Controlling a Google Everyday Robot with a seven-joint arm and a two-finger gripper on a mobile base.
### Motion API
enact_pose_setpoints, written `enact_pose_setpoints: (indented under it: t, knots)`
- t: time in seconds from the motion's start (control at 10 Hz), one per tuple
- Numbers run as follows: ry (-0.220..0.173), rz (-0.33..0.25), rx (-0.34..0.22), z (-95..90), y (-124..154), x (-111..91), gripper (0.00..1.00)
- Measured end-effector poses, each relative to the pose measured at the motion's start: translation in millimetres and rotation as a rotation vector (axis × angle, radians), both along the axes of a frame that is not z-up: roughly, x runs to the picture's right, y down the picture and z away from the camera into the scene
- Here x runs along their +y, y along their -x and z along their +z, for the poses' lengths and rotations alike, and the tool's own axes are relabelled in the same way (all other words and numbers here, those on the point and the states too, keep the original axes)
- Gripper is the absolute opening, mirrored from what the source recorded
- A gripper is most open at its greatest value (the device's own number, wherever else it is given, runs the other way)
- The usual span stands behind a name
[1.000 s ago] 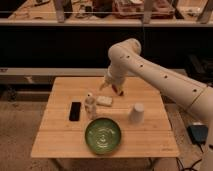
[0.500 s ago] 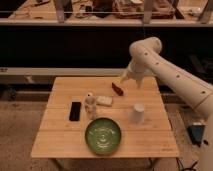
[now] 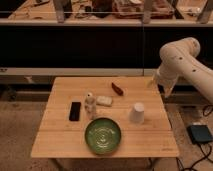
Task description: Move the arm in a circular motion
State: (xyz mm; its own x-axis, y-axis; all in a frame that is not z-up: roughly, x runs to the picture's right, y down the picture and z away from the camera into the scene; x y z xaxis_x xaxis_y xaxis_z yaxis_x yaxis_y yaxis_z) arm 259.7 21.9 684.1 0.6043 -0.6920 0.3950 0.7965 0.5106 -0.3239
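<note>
My arm point(image 3: 186, 62) comes in from the right edge, elbow bent high at upper right, forearm angling down and left. Cream-white tube segments with small dark dots along them.

My gripper point(image 3: 154, 80) hangs at the low end of the forearm, just off the table's point(image 3: 60, 145) back right corner, above floor level and not over the tabletop proper. It touches nothing. The pincer stands part open; the tip is pale against the dark shelf front.

On the wooden table:
- green bowl point(image 3: 102, 135) near the front edge, centre
- white cup point(image 3: 137, 113) upside down, right of centre, apart from the bowl
- black phone point(image 3: 75, 111) lying flat, left of centre
- small white bottle point(image 3: 90, 103) upright, just right of the phone
- pale flat packet point(image 3: 104, 100) just beside the bottle, on its right
- small dark red thing point(image 3: 117, 89) farther back, near centre; can't make out what it is

The white cup is the item nearest my gripper, and well apart from it.

A dark box point(image 3: 199, 133) with cables sits on the floor to the right, under my arm. Behind the table runs a long dark shelf unit with clutter on top.
</note>
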Motion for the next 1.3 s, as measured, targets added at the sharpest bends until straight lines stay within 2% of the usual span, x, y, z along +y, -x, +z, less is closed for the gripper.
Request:
enact_pose_setpoints:
  t: [0.3,0.4,0.6,0.8,0.9,1.0,1.3]
  knots:
    - [0.1,-0.045,-0.088,-42.8,73,58,0.6]
    - [0.139,-0.085,-0.126,-56.4,104,78,0.6]
    - [0.162,-0.166,-0.196,-63.0,154,89,0.6]
    - [0.147,-0.22,-0.285,-53.2,201,76,0.6]
    - [0.12,-0.232,-0.338,-41.0,223,61,0.6]
    - [0.072,-0.233,-0.393,-16.2,243,34,0.6]
    - [-0.044,-0.229,-0.44,55.9,246,-30,0.6]
